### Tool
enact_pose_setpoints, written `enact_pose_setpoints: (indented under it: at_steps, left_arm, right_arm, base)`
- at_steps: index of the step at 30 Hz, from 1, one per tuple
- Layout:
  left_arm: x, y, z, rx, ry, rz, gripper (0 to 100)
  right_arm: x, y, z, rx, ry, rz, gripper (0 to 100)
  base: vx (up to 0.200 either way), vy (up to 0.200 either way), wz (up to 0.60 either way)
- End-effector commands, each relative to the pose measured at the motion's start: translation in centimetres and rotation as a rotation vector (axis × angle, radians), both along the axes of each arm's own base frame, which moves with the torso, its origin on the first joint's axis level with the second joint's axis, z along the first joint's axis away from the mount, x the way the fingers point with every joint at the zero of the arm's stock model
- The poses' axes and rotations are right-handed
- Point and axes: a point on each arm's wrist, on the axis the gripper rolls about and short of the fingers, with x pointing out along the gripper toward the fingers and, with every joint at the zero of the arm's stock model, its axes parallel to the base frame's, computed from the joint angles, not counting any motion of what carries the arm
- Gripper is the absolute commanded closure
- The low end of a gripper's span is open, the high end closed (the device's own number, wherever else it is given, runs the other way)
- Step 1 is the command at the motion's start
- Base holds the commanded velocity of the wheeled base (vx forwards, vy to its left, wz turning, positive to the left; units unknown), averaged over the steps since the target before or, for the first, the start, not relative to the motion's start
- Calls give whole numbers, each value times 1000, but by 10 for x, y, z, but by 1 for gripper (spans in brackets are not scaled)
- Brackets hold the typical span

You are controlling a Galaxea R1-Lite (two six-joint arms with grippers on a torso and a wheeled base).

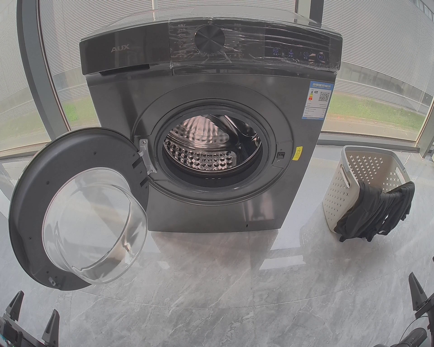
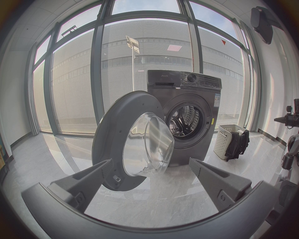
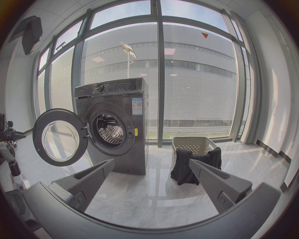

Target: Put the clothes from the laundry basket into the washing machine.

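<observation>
Washing machine (image 1: 217,86) fills centre frame, drum (image 1: 210,147) bare. Its door (image 1: 77,208) is swung wide to lower left, so loading is unobstructed. Laundry basket (image 1: 337,194) stands on the floor (image 1: 226,280) at right, near the machine. Dark clothes (image 1: 375,212) are draped over its near rim (likely easy to pinch there). Left gripper (image 2: 150,161) and right gripper (image 3: 151,161) sit at the bottom corners, fingers spread, holding nothing.

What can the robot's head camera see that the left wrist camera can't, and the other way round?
Head view: a strip of green grass outside the window. Left wrist view: blue sky, a lamp post and the ceiling. Both: the washing machine with its door swung open, and the laundry basket with dark clothes hanging over its rim.
</observation>
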Motion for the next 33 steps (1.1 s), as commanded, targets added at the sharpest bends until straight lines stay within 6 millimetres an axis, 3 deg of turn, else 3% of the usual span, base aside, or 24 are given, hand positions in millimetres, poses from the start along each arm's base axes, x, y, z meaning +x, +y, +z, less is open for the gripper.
enact_pose_setpoints:
  at_steps: [1,13,24,28,33]
  left_arm:
    - [0,0,-5,0,-2,0,0]
    - [0,0,-5,0,-2,0,0]
    - [0,0,-4,0,-3,0,0]
    - [0,0,-5,-1,-2,0,0]
    - [0,0,-5,-1,-2,0,0]
  right_arm:
    - [-12,-1,-10,8,-70,-23,0]
    - [-22,1,-29,-4,-19,-23,0]
    - [-21,1,-30,13,-15,-41,0]
    - [-21,-1,-31,45,1,-124,0]
    - [-21,0,-33,75,17,-78,0]
  base:
    - [0,0,0]
    - [0,0,0]
    - [0,0,0]
    - [0,0,0]
    - [0,0,0]
